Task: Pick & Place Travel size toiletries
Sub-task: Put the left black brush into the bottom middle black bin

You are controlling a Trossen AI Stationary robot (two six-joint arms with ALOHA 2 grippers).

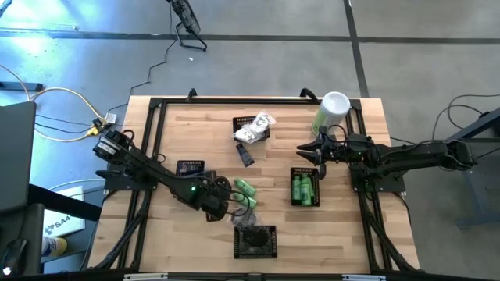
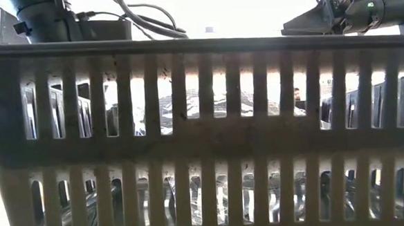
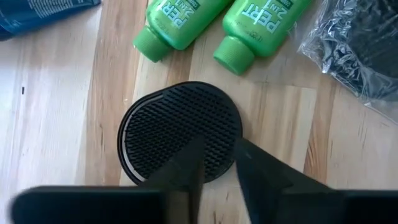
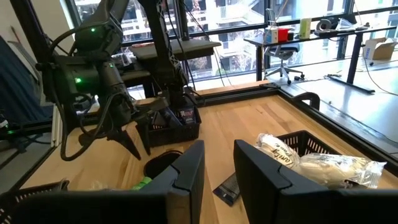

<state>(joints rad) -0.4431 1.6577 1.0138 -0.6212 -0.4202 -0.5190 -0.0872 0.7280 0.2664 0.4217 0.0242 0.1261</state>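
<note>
Counting from above, four black mesh baskets (image 1: 255, 241) sit on the table, one holding green bottles (image 1: 304, 189). Two more green bottles (image 3: 177, 25) lie loose beside a dark round ribbed disc (image 3: 180, 132). The left gripper (image 3: 217, 158) hovers over the disc, fingers slightly apart, holding nothing. The right gripper (image 4: 217, 163) waits narrow, empty.

table (image 1: 203, 125): pale wood, smooth | bottles (image 3: 177, 25): glossy green plastic | disc (image 3: 180, 127): matt, ribbed
</note>
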